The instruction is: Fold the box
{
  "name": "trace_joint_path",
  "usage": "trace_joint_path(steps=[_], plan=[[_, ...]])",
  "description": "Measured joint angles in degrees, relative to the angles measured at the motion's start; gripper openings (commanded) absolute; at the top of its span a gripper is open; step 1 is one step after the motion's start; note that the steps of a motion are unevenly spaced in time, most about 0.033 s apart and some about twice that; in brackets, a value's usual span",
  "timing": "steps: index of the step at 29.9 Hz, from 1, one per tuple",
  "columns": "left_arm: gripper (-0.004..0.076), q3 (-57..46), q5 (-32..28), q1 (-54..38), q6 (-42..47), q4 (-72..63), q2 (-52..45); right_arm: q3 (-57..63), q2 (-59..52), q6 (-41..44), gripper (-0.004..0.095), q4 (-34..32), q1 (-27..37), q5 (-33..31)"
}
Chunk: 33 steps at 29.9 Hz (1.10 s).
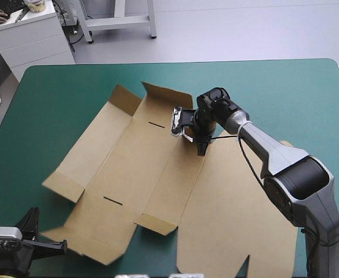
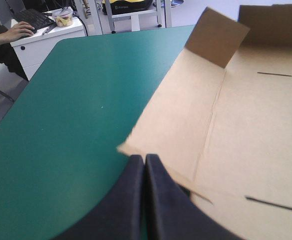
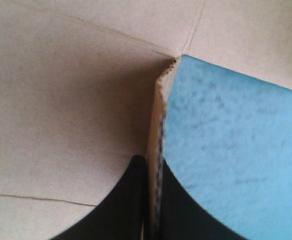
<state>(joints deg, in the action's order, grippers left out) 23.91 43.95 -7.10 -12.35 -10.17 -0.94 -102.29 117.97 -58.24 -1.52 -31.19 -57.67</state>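
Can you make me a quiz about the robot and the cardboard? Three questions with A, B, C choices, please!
1. Where is the left claw?
A. by the table's near left corner
B. at its far right corner
C. on the middle of the box

2. What colour is the table cover?
A. red
B. teal-green
C. yellow

3. How is the right claw?
A. wide open
B. shut on the box
C. shut, holding nothing

Answers:
1 A: the high view shows it low at the left corner.
2 B: the bare cover is teal-green.
3 B: a board edge sits between its fingers.
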Motion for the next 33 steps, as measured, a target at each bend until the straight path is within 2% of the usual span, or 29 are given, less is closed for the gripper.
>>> trace_joint_path(steps=[3, 9, 12, 14, 16, 18, 20, 21, 23, 27, 29, 31, 33], plan=[[-0.0010, 0.0, 0.0, 0.0, 0.0, 0.0, 0.0, -0.1, 0.3, -5.6, -0.0020, 0.4, -1.2, 3.1], [-0.0010, 0.0, -0.1, 0.0, 0.0, 0.0, 0.0, -0.1, 0.5, -10.9, -0.0015, 4.7, -1.8, 5.8], [-0.0010, 0.0, -0.1, 0.0, 0.0, 0.0, 0.0, -0.1, 0.5, -14.2, 0.0045, 7.0, -1.8, 6.1], [-0.0010, 0.0, -0.1, 0.0, 0.0, -0.1, 0.0, -0.1, 0.5, -15.3, 0.0169, 8.6, -1.8, 6.3], [-0.0010, 0.0, -0.1, 0.0, 0.0, -0.1, 0.0, -0.1, 0.5, -15.8, 0.0333, 10.2, -1.8, 6.5], [-0.0010, -0.1, -0.1, 0.0, 0.0, -0.1, 0.0, -0.1, 0.5, -15.7, 0.0548, 11.0, -1.8, 6.5], [-0.0010, -0.1, -0.1, 0.0, 0.0, -0.1, 0.0, -0.1, 0.5, -14.6, 0.0706, 11.5, -1.8, 6.9], [-0.0010, -0.2, -0.1, 0.0, 0.0, -0.1, 0.0, -0.1, 0.5, -13.7, 0.0763, 11.6, -1.8, 7.3], [-0.0010, -0.3, -0.1, 0.0, 0.0, -0.1, 0.0, -0.1, 0.5, -11.4, 0.0802, 11.6, -1.9, 8.1], [-0.0010, -0.5, -0.3, 0.0, 0.0, -0.1, 0.0, -0.3, 0.1, -1.8, 0.0761, 10.2, -1.9, 8.3], [-0.0009, -0.5, -0.3, 0.0, 0.0, -0.1, 0.0, -0.4, -0.6, 5.4, 0.0690, 8.5, -1.9, 8.2], [-0.0009, -0.5, -0.4, 0.0, 0.0, -0.1, 0.0, -0.5, -1.7, 12.7, 0.0546, 6.0, -1.9, 8.1], [0.0001, -0.5, -0.4, 0.0, 0.0, -0.1, 0.0, -0.6, -2.7, 19.0, 0.0317, 3.2, -1.9, 7.9]])
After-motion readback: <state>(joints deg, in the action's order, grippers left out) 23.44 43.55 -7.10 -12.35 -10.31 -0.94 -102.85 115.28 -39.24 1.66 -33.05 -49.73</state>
